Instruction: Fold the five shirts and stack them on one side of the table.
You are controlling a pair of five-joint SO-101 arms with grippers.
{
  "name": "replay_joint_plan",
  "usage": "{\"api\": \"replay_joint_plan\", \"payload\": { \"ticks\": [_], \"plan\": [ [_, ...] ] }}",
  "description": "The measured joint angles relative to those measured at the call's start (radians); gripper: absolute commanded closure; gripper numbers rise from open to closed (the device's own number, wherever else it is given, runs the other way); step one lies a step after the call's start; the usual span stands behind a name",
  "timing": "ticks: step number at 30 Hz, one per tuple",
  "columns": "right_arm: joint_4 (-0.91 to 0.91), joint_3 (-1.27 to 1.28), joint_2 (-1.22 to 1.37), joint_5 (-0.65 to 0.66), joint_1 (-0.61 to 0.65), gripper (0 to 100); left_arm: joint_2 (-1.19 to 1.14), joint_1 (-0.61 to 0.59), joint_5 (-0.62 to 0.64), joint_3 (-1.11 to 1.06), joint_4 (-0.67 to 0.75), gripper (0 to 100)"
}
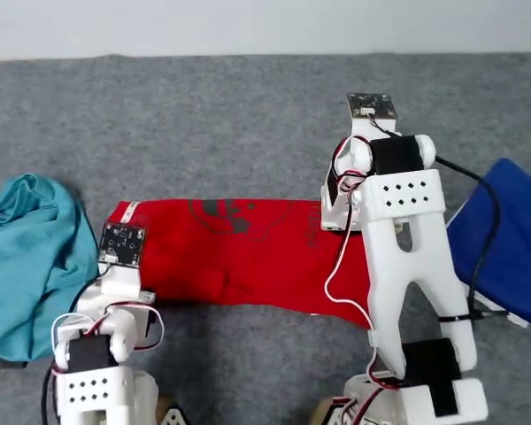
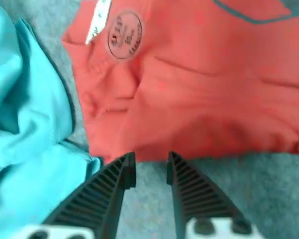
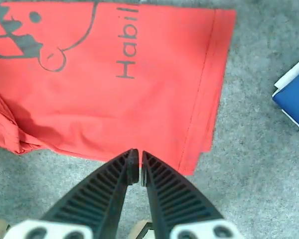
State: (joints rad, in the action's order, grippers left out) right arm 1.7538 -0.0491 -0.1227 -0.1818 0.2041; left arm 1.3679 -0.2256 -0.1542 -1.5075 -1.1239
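A red shirt (image 1: 239, 252) lies folded into a long band across the middle of the table, its print facing up. Its collar end with a white label (image 2: 97, 20) points toward the teal shirt. My left gripper (image 2: 150, 167) hangs open just off the near edge of that collar end, with nothing between its fingers. At the hem end (image 3: 209, 84), my right gripper (image 3: 140, 167) is shut, its tips well above the shirt. A crumpled teal shirt (image 1: 26, 257) lies at the left. A folded blue shirt (image 1: 509, 239) rests at the right.
Grey carpet-like cloth (image 1: 203, 115) covers the table. The right arm (image 1: 407, 257) stretches over the red shirt's hem end, beside the blue shirt. Teal fabric (image 2: 25, 124) lies close to the left gripper. Open carpet runs behind the red shirt.
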Motion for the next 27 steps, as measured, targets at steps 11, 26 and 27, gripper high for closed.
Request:
{"api": "replay_joint_plan", "payload": {
  "ticks": [11, 26, 27],
  "plan": [
    [0.0, 0.091, 0.066, -0.078, -0.06, 78.8, 0.0, 0.0, 0.0, -0.083, 0.066, 92],
    [-0.262, 0.092, 0.293, -0.101, -0.066, 77.2, 0.0, 0.0, 0.0, -0.098, 0.109, 99],
    [-0.279, 0.092, 0.313, -0.101, -0.066, 77.2, 0.0, 0.0, 0.0, -0.098, 0.109, 99]
  ]
}}
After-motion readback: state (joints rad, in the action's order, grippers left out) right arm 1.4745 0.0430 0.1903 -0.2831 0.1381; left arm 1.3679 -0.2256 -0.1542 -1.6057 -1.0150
